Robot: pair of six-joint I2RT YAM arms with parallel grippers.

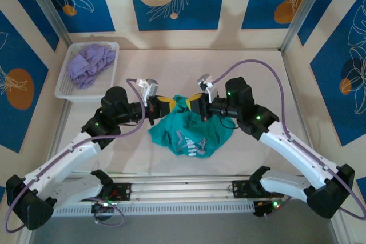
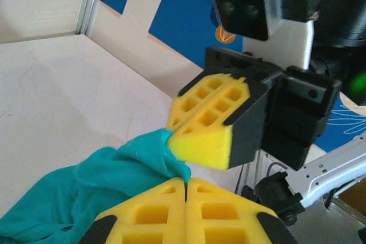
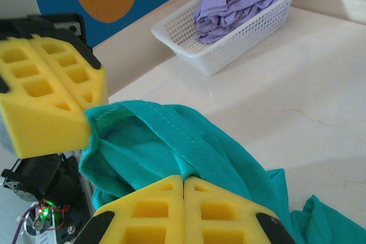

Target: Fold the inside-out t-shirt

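The teal t-shirt is seen bunched in a heap at the centre of the top view, on the pale table, with white print showing on its lower part. Its upper edge is lifted between the two arms. The left gripper is placed at the upper left of the heap and the right gripper at its upper middle, the two close together and facing each other.

In the left wrist view, the left gripper is shown at the bottom edge with its yellow pads pressed together, and a fold of the t-shirt is pinched at their tip. The right gripper is seen just above, likewise closed, with the same fold meeting its tip.

In the right wrist view, the right gripper is seen with pads shut on a hemmed edge of the t-shirt. The left gripper is seen at the left of the frame, touching the cloth; how many layers are caught there cannot be told, as the fabric is bunched.

A white basket holding a lavender garment is set at the upper left of the top view, well apart from the t-shirt.
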